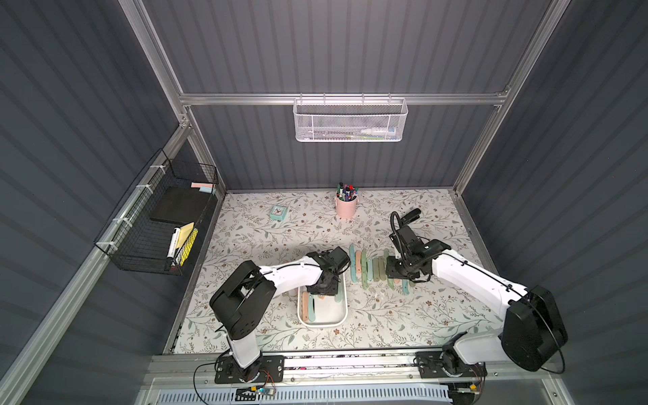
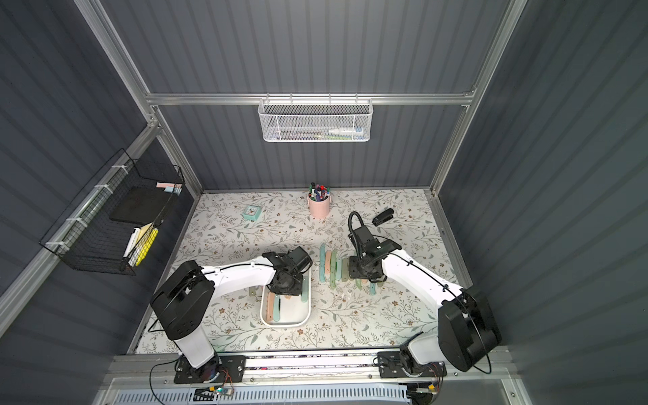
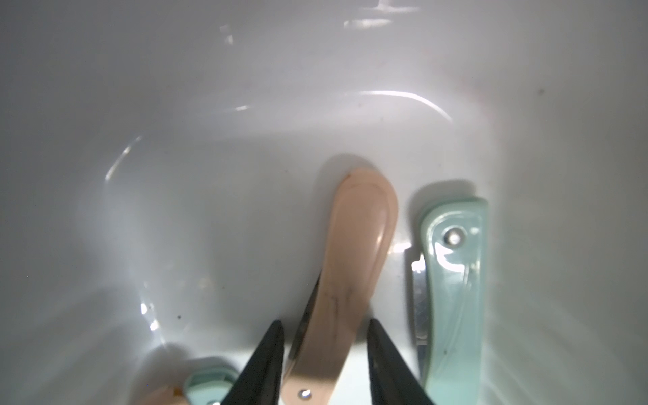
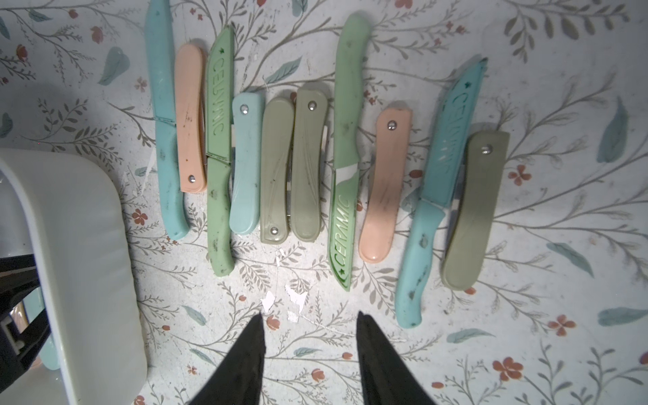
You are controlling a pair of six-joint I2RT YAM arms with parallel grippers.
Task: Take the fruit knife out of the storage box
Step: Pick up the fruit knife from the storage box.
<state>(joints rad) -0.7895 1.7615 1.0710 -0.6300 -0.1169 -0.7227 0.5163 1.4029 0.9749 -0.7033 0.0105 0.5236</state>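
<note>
The white storage box (image 1: 322, 324) (image 2: 284, 324) lies on the flowered table near the front, and my left gripper (image 1: 322, 291) reaches down into it. In the left wrist view the box's inside (image 3: 245, 87) fills the picture. A peach folding fruit knife (image 3: 350, 263) lies on the floor of the box between the fingers of my left gripper (image 3: 325, 321), which is open, with a thin gap showing at one finger. A teal folding knife (image 3: 452, 298) lies beside the peach one. My right gripper (image 4: 310, 315) (image 1: 391, 270) hovers open and empty over the table.
A row of several fruit knives (image 4: 315, 157) (image 1: 368, 268) lies on the table beside the box (image 4: 80, 245). Farther back stand a pink pen cup (image 1: 346, 207), a teal clock (image 1: 278, 212) and a black stapler (image 1: 410, 215). A white mesh basket (image 1: 350, 121) and a black wire basket (image 1: 157, 224) hang on the walls.
</note>
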